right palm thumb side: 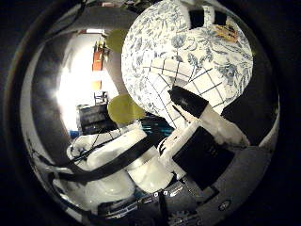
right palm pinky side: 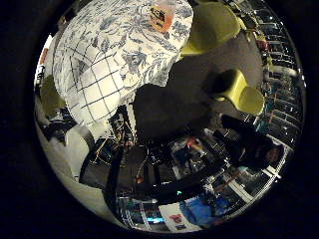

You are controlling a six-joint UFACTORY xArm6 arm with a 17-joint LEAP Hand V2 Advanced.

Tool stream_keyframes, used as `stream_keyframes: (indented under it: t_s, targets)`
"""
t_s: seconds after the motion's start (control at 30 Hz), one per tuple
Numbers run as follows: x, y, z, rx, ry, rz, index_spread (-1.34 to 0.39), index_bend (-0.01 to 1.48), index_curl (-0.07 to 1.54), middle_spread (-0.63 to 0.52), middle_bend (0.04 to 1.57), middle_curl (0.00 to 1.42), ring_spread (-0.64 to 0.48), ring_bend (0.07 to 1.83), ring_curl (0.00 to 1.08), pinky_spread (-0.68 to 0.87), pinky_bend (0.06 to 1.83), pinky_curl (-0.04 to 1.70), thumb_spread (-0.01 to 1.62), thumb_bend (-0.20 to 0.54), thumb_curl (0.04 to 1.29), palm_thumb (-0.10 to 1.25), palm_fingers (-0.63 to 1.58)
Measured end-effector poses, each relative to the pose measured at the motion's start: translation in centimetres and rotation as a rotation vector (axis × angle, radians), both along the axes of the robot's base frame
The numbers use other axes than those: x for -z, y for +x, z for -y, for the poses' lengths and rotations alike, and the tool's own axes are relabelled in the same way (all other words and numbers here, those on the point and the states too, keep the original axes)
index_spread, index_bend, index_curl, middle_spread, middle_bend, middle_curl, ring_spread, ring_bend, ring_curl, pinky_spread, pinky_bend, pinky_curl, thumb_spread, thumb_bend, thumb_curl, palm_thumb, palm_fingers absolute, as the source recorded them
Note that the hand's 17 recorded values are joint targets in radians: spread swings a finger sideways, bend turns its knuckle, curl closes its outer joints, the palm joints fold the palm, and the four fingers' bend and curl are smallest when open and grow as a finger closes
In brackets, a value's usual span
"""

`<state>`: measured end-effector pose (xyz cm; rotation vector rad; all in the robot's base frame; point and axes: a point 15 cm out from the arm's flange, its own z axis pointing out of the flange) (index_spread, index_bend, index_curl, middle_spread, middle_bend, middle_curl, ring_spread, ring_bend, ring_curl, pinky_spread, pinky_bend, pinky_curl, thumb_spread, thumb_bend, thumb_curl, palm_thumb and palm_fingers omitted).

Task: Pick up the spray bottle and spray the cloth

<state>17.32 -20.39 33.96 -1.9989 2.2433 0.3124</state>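
A round table under a blue-and-white floral tablecloth [right palm pinky side: 134,45] carries a white cloth with a dark grid pattern [right palm pinky side: 99,87], lying near the table's edge. The spray bottle [right palm pinky side: 162,16], pale with an orange tint and a dark label, stands upright on the table beyond the cloth. My hand [right palm thumb side: 197,141] is away from the table, off its edge, and holds nothing. One white finger with a black tip [right palm thumb side: 188,101] reaches out straight toward the checked cloth [right palm thumb side: 202,82]. Nothing is between the fingers.
Yellow-green chairs [right palm pinky side: 239,89] stand on the dark floor beside the table, another [right palm pinky side: 212,25] close to its far side. Shelving and clutter line the room's walls. The black tips of my hand's other fingers show in front of the table near the bottle.
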Motion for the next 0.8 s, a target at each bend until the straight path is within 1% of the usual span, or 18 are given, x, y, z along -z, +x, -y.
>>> stream_keyframes:
  t_s: [0.07,0.13,0.17,0.23,0.4,0.47,0.67,0.8]
  targets:
    - [-0.2,1.3,-0.7,0.01,0.035,0.055,-0.42,0.24,0.46,-0.2,0.38,0.44,0.12,0.21,0.22,0.4,0.19,0.16,1.08,-0.017,0.32,0.78,0.52]
    - [-0.9,3.3,-1.2,0.035,0.076,0.149,-0.42,0.21,0.46,-0.21,0.38,0.44,0.12,0.22,0.23,0.39,0.2,0.16,1.07,-0.021,0.33,0.78,0.52]
    - [-1.4,4.2,-1.0,0.071,0.094,0.21,-0.42,0.19,0.45,-0.21,0.38,0.44,0.11,0.22,0.23,0.39,0.2,0.17,1.07,-0.022,0.33,0.78,0.51]
    - [-2.3,4.7,0.3,0.148,0.105,0.292,-0.4,0.15,0.42,-0.2,0.36,0.44,0.11,0.25,0.24,0.4,0.23,0.18,1.06,-0.034,0.32,0.72,0.49]
    - [-4.1,6.1,3.1,0.323,0.189,0.492,-0.35,0.14,0.35,-0.16,0.35,0.43,0.1,0.33,0.26,0.39,0.32,0.21,1.04,-0.035,0.3,0.62,0.43]
    - [-4.0,5.6,4.8,0.385,0.214,0.529,-0.34,0.14,0.32,-0.13,0.35,0.43,0.12,0.35,0.26,0.39,0.36,0.22,1.03,-0.031,0.3,0.59,0.4]
    - [-2.8,3.1,10.6,0.496,0.245,0.543,-0.3,0.16,0.3,-0.07,0.34,0.42,0.17,0.36,0.26,0.4,0.43,0.24,1.02,-0.029,0.3,0.55,0.31]
    - [-2.1,2.1,14.0,0.546,0.304,0.557,-0.26,0.15,0.29,-0.02,0.34,0.41,0.18,0.36,0.26,0.39,0.46,0.25,1.02,-0.026,0.3,0.54,0.27]
